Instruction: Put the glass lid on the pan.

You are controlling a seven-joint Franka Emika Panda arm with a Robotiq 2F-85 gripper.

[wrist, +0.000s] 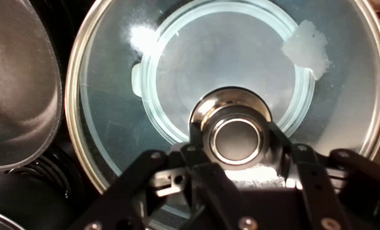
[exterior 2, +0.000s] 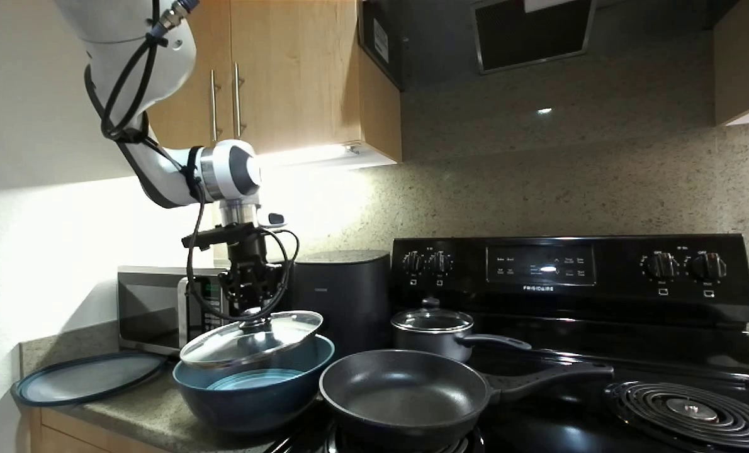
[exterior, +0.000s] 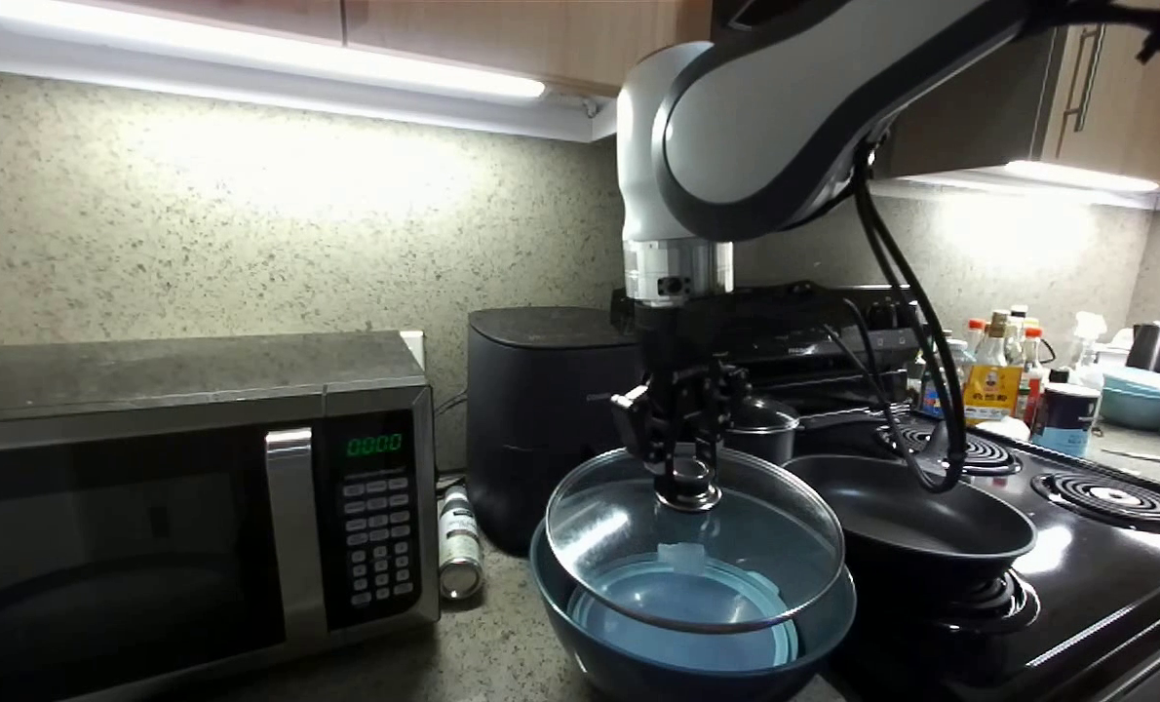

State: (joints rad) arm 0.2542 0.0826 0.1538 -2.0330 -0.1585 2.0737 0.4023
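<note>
The glass lid [exterior: 775, 526] is clear with a thin metal rim. It sits tilted over the big blue bowl in both exterior views [exterior 2: 289, 330]; whether its rim touches the bowl, I cannot tell. In the wrist view the lid [wrist: 113, 105] fills the middle. My gripper [wrist: 234, 135] has its fingers closed against both sides of the lid's knob [wrist: 237, 140]. It points down from above in both exterior views [exterior: 685, 468] [exterior 2: 253, 308]. The black pan [exterior 2: 406, 390] is uncovered on a stove burner beside the bowl, also in an exterior view [exterior: 911, 507] and the wrist view [wrist: 17, 80].
The blue bowl [exterior: 599, 673] holds a smaller pale-blue-rimmed container. A lidded black pot [exterior 2: 434, 340] stands behind the pan. A dark air fryer [exterior: 551, 419] and a microwave [exterior: 297, 546] stand behind and beside the bowl. The pan handle [exterior 2: 551, 380] points across the stove.
</note>
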